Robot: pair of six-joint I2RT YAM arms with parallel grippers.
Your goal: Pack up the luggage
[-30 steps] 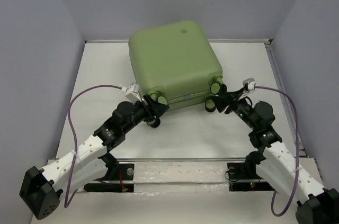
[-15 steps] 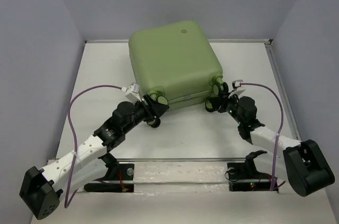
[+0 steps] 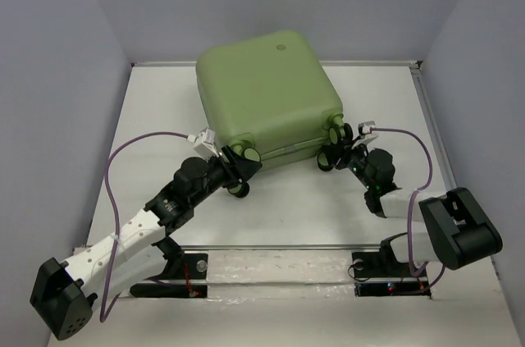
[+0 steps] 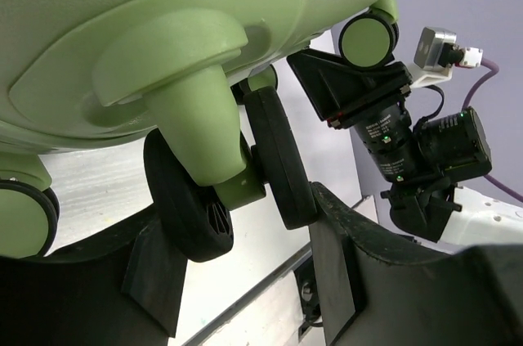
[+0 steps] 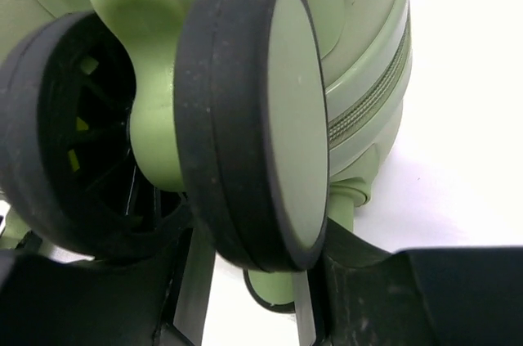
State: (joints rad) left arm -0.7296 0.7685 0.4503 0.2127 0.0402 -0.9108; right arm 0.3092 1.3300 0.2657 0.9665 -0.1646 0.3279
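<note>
**Closed suitcase with both claws on its wheels**

Large light-green hard-shell suitcase (image 3: 269,101) with rounded corners, lying closed and flat on the white tabletop (image 3: 156,117) at far centre, wheels toward the arms; a small round logo (image 3: 283,47) sits on the upper shell, its writing too small to read; a zip line (image 5: 369,96) runs between the two shell halves. Left claw (image 3: 239,171): jaws moderately wide, set round the black-tyred left-corner twin wheel (image 4: 233,190); black fingers (image 4: 154,274) flank the pair, the tyres touching them on both sides in the left wrist view. Right claw (image 3: 335,148): at the suitcase's right near corner, jaws likewise parted, with one wheel of the right-corner pair lodged between its fingers (image 5: 347,293); its tyre appears to rest against them, though the contact is partly hidden.
</note>
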